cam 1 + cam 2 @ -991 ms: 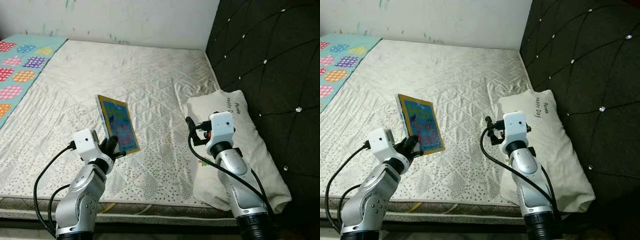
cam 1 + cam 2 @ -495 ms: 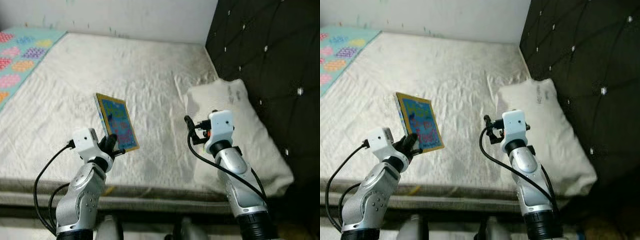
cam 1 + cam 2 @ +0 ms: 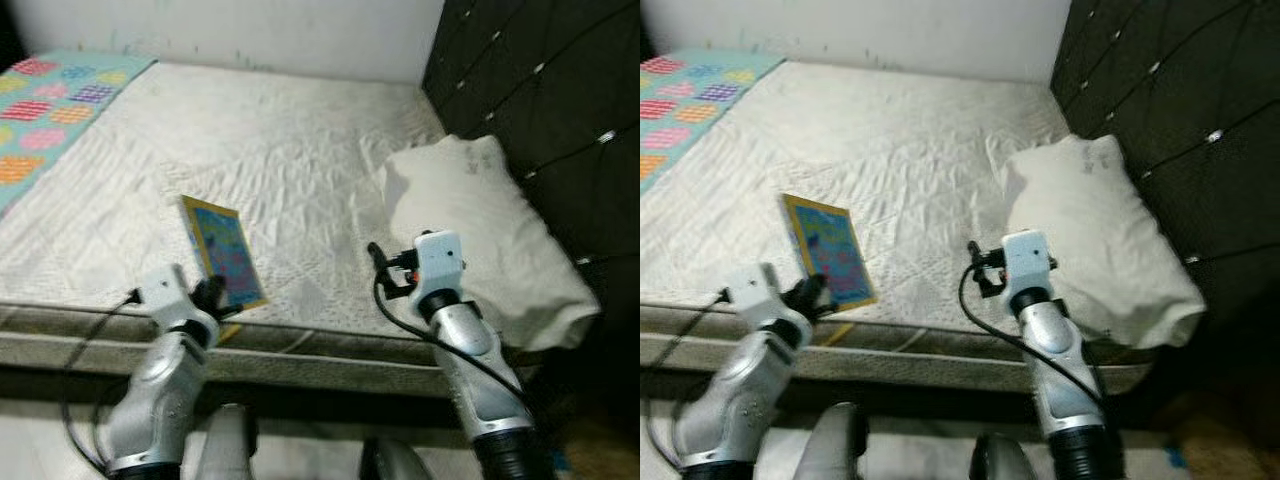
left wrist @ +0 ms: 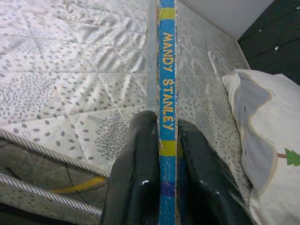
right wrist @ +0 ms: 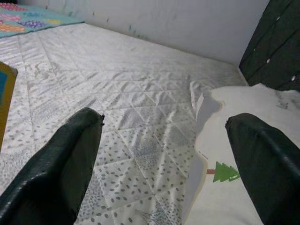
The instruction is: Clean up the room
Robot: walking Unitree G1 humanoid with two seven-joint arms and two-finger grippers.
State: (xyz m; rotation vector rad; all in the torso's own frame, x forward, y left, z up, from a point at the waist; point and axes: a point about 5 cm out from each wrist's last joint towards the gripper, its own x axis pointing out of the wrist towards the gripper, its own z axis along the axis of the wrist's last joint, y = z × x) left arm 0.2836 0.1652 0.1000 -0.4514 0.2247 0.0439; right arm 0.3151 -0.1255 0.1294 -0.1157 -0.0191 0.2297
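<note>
My left gripper (image 3: 212, 297) is shut on a thin children's book (image 3: 224, 255) with a blue, yellow-edged cover, held upright over the front edge of the mattress (image 3: 250, 150). In the left wrist view the book's spine (image 4: 166, 84) reads "MANDY STANLEY" and sits clamped between my two black fingers (image 4: 136, 173). My right gripper (image 5: 164, 164) is open with nothing between its fingers, raised over the mattress beside the white pillow (image 3: 480, 220).
The white pillow lies at the right of the bed against a dark tufted headboard (image 3: 540, 90). A teal blanket with coloured patches (image 3: 55, 100) covers the far left. A pale wall (image 3: 230, 30) runs behind the bed. The mattress front edge (image 3: 300, 350) is close below.
The camera has pulled back and tilted down, so the bed's front edge and floor now show. The book stays clamped in my left gripper; the right gripper stays open.
</note>
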